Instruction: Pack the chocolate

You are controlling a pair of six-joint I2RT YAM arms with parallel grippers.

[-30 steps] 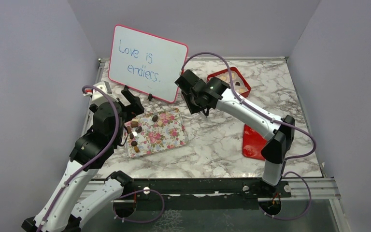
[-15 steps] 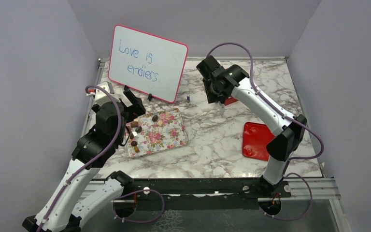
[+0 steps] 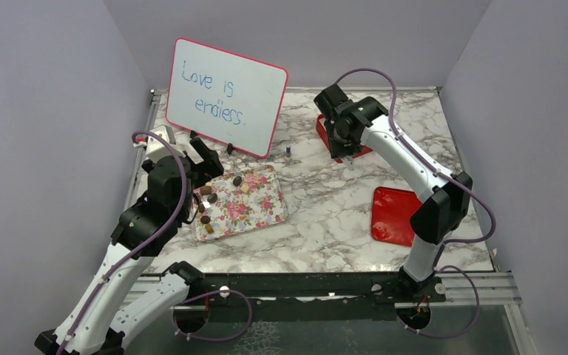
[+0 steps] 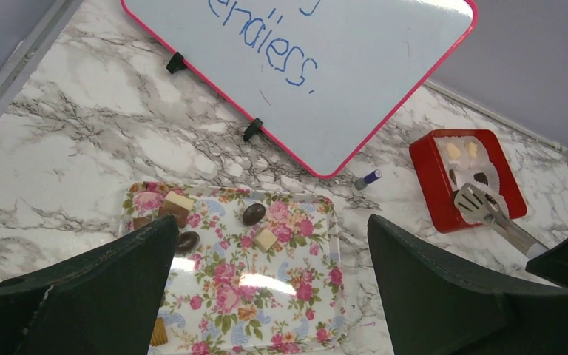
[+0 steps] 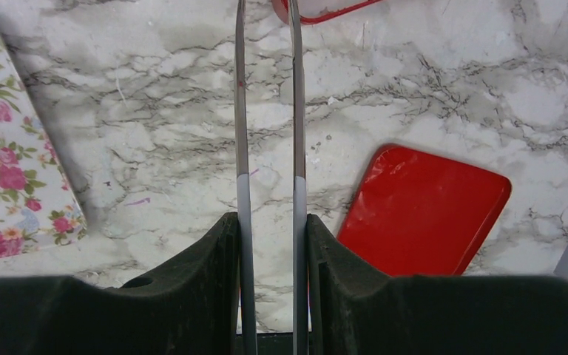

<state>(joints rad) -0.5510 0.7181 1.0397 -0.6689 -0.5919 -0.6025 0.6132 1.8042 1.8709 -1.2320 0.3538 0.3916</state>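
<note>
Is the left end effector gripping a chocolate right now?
No, the left end effector stands wide open over the floral tray, and nothing is held between its fingers.

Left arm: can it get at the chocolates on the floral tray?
Probably yes: the left gripper hangs open above the floral tray, the chocolates lie uncovered below it, and the right gripper, holding tongs, is away at the red box.
</note>
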